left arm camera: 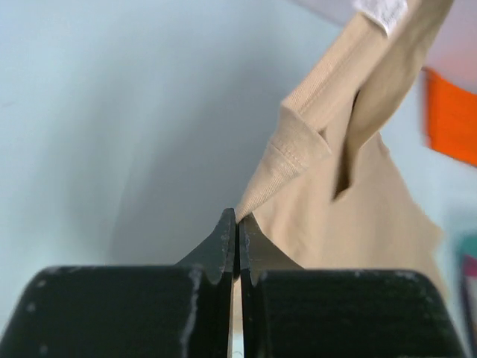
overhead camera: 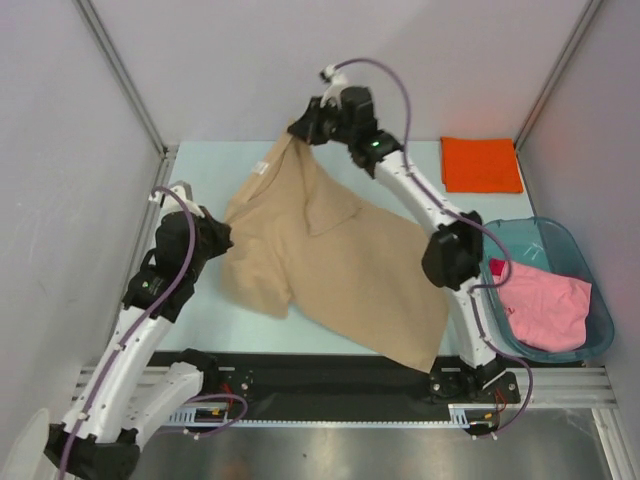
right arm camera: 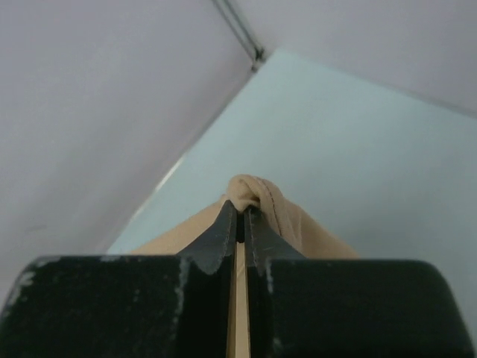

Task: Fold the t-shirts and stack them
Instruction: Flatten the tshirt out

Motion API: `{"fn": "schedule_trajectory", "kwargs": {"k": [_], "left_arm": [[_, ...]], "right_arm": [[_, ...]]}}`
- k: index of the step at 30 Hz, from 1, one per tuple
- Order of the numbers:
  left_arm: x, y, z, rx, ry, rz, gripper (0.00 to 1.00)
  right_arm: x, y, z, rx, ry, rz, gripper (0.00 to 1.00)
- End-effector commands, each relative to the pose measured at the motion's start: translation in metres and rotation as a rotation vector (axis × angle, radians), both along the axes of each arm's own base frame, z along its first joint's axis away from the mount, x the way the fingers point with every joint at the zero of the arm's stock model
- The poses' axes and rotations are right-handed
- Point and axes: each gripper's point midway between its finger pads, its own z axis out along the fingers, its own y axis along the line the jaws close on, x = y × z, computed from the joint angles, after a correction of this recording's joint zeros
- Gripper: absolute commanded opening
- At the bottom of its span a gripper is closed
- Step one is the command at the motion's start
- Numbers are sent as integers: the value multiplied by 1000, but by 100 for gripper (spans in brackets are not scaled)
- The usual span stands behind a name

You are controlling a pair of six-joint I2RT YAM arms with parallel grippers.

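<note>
The tan t-shirt hangs stretched between both grippers, its lower part trailing on the pale blue table. My left gripper is shut on the shirt's left edge; in the left wrist view the gripper pinches a hem corner of the tan t-shirt. My right gripper holds the shirt's far corner up; in the right wrist view the gripper is shut on a bunched fold of the tan t-shirt. An orange t-shirt lies folded at the back right. A pink t-shirt sits crumpled in a tub.
The translucent teal tub stands at the right edge of the table. Grey walls close in the left, back and right sides. A black rail with the arm bases runs along the near edge. The orange t-shirt shows blurred in the left wrist view.
</note>
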Motion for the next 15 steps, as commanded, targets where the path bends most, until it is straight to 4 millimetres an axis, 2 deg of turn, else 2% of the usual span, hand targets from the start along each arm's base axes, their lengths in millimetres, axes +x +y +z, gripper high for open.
{"fn": "schedule_trajectory", "kwargs": {"k": [1, 3, 4, 5, 9, 10, 11, 12, 13, 14, 15], "left_arm": [[-1, 43, -43, 19, 110, 155, 0], [12, 59, -72, 8, 196, 200, 0], [15, 63, -79, -1, 227, 211, 0], [24, 73, -92, 8, 265, 248, 0], [43, 90, -102, 28, 292, 320, 0], [50, 95, -101, 7, 273, 339, 0], [52, 96, -105, -5, 286, 342, 0], [56, 93, -111, -11, 312, 334, 0], [56, 95, -114, -6, 324, 348, 3], [53, 108, -118, -2, 345, 394, 17], [50, 114, -121, 9, 354, 420, 52]], "right_arm": [[27, 28, 22, 128, -211, -59, 2], [30, 52, -6, 127, -208, -24, 2], [34, 72, -28, 115, -193, 7, 3], [35, 79, -39, 108, -171, 9, 4], [49, 80, -88, 81, -42, -27, 8], [51, 72, -83, 81, -39, -50, 11], [53, 67, -105, 51, 7, -67, 21], [53, 62, -112, 32, 33, -79, 40], [53, 55, -117, 6, 64, -87, 45], [57, 41, -114, -11, 84, -109, 48], [53, 30, -125, -59, 145, -120, 57]]}}
